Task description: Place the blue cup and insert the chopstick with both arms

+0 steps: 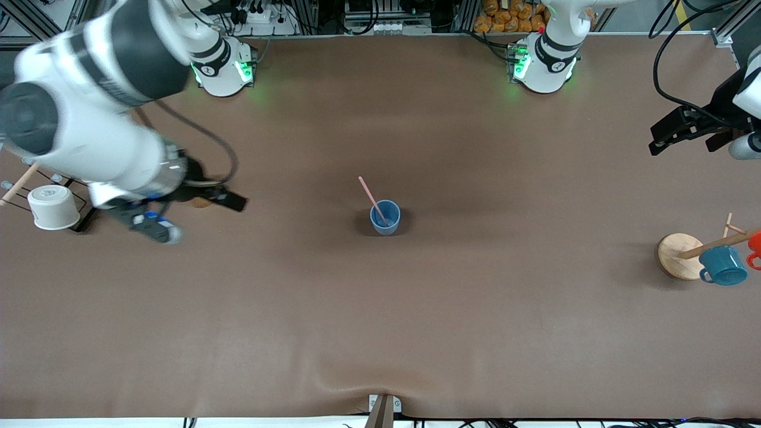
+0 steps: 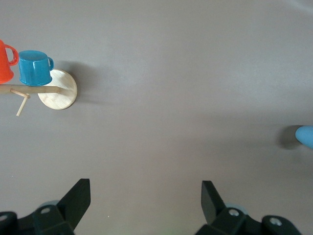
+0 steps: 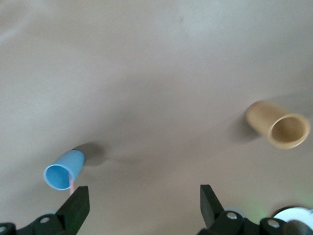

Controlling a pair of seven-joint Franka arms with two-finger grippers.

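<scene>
The blue cup (image 1: 385, 217) stands upright at the middle of the table. The pink chopstick (image 1: 371, 199) stands in it and leans toward the right arm's end. My right gripper (image 1: 229, 199) is open and empty, up over the table toward the right arm's end, well apart from the cup. The right wrist view shows the blue cup (image 3: 63, 170) with the chopstick (image 3: 72, 184) just past one finger (image 3: 78, 201). My left gripper (image 1: 661, 138) is open and empty, up over the left arm's end. In the left wrist view (image 2: 145, 196) only an edge of the cup (image 2: 305, 136) shows.
A tan wooden cylinder holder (image 3: 279, 125) stands by my right gripper. A white cup (image 1: 53, 207) sits on a wire rack at the right arm's end. A wooden mug rack (image 1: 678, 255) holds a teal mug (image 1: 722, 266) and a red mug (image 1: 755, 245) at the left arm's end.
</scene>
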